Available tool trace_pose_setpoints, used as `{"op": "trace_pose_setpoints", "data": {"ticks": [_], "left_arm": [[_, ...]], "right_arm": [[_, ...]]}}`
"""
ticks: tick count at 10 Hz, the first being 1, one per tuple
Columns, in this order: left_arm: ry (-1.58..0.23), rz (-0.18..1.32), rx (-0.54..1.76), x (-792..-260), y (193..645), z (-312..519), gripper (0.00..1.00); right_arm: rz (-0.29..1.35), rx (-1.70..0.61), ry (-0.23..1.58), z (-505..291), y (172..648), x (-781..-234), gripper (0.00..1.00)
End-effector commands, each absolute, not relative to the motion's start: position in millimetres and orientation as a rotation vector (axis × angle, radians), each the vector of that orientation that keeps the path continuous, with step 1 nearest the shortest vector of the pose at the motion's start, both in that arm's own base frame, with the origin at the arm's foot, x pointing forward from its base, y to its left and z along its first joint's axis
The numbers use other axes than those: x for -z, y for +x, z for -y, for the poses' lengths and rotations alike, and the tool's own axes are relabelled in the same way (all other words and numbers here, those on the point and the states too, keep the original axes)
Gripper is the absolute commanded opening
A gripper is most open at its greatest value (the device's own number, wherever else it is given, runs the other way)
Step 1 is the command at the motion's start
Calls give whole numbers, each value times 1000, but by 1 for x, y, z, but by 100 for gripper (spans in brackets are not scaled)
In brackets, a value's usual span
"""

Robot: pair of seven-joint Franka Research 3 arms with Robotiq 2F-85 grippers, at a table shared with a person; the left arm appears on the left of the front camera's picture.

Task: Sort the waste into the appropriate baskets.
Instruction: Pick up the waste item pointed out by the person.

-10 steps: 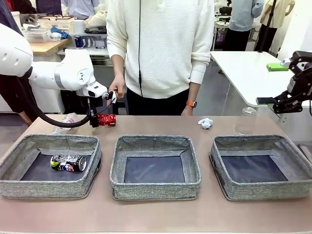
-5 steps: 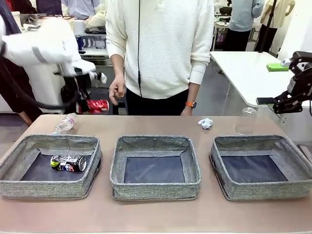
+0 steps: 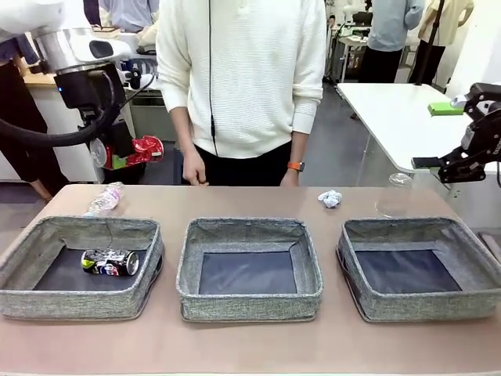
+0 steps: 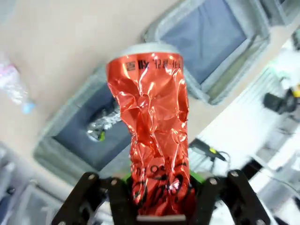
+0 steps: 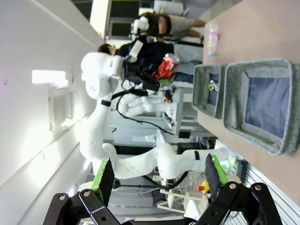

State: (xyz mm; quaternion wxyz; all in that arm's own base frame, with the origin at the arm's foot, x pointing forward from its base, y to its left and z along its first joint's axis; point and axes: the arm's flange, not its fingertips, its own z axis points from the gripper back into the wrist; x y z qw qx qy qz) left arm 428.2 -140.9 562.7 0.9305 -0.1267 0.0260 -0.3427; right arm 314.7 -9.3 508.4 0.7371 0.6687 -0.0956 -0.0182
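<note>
The left arm (image 3: 78,47) is showing glossy white shells, a silver band and a black wrist block, with a thick black cable (image 3: 47,139) hanging from it. The right gripper (image 5: 158,176) is showing black linkage fingers (image 5: 210,183) with bright screws and green pads (image 5: 101,180). The person (image 3: 243,78) is wearing a cream ribbed sweater (image 3: 258,47) and an orange wristband (image 3: 294,166)
</note>
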Motion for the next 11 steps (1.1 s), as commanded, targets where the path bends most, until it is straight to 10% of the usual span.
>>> {"op": "trace_pose_setpoints", "data": {"ticks": [1,5,6,11], "left_arm": [[-207,14,770,-546,412,135,0],[-259,-53,702,-563,428,141,0],[-258,-38,710,-557,422,143,16],[-281,-74,78,-639,389,283,16]], "right_arm": [[217,44,1496,8,316,-512,100],[217,44,1496,8,316,-512,100],[217,44,1496,8,316,-512,100],[217,44,1496,8,316,-512,100]]}}
